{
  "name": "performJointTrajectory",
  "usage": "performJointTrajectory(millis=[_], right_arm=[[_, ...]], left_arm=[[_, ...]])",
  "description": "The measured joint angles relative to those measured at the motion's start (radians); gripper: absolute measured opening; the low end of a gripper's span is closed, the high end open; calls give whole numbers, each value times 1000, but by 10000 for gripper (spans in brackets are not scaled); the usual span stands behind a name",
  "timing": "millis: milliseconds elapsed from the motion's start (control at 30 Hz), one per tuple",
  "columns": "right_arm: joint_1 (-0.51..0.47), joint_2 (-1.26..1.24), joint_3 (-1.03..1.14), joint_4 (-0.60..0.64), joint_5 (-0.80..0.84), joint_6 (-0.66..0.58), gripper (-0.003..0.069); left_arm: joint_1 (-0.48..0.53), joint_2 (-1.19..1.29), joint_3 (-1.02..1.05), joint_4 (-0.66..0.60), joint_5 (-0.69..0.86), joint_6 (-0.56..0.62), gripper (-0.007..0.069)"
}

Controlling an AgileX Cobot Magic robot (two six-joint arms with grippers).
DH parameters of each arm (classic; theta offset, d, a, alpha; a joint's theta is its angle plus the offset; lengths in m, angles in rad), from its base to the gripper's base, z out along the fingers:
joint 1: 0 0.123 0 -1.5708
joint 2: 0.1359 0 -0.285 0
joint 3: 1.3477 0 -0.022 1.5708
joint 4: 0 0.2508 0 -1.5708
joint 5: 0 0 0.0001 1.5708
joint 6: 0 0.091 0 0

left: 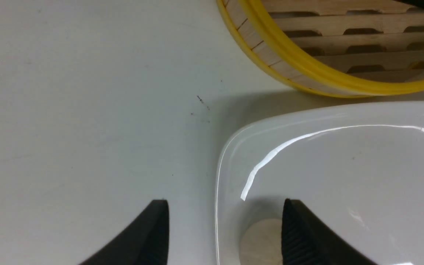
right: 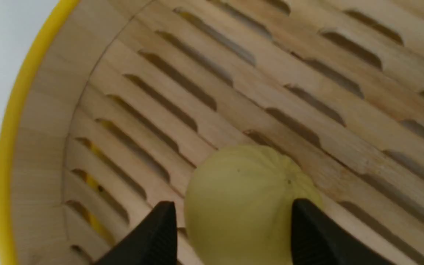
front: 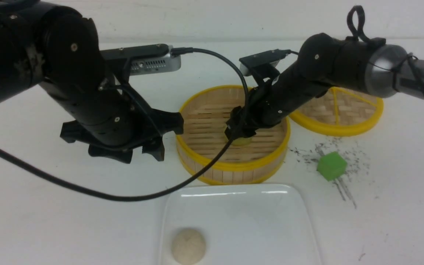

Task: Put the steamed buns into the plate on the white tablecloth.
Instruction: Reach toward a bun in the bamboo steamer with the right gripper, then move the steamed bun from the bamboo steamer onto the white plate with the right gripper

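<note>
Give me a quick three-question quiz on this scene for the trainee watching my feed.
1. True or false: the beige bun and the yellow bun both lie on the plate.
2. Which claw straddles the yellow bun in the steamer? A left, B right, C neither.
3. Fill in: the cube on the tablecloth is ____.
Key: 1 false, the yellow bun is in the steamer; 2 B, the right claw; 3 green.

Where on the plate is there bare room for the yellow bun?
The glossy white square plate is bare across its middle and right side, up to the yellow-rimmed bamboo steamer. Its near-left corner is taken by the round beige bun.
</note>
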Motion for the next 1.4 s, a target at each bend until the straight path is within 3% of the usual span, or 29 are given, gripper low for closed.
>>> performJointTrajectory(millis=[133,333,433,667,800,967,1133,1267,1400], right_arm=[[0,31,-2,-3,-6,0,364],[0,-13,-6,-28,59,-2,48],[0,-92,-2,-59,153,-2,8],[1,-402,34,-80,501,92,12],[16,-543,236,-58,540,167,15],[117,-583,523,-59,348,185,30],[224,-537,634,-60,118,185,80],[285,-468,650,-74,-28,185,213],[291,-450,643,-86,-29,204,344]], left_arm=[[0,0,0,0,0,0,426],[0,0,0,0,1,0,426],[0,0,0,0,3,0,426],[0,0,0,0,-2,-20,426],[0,0,0,0,-9,-22,426],[0,0,0,0,-28,-24,426],[0,0,0,0,-34,-26,426],[0,0,0,0,-34,-26,426],[0,0,0,6,-34,-26,426]])
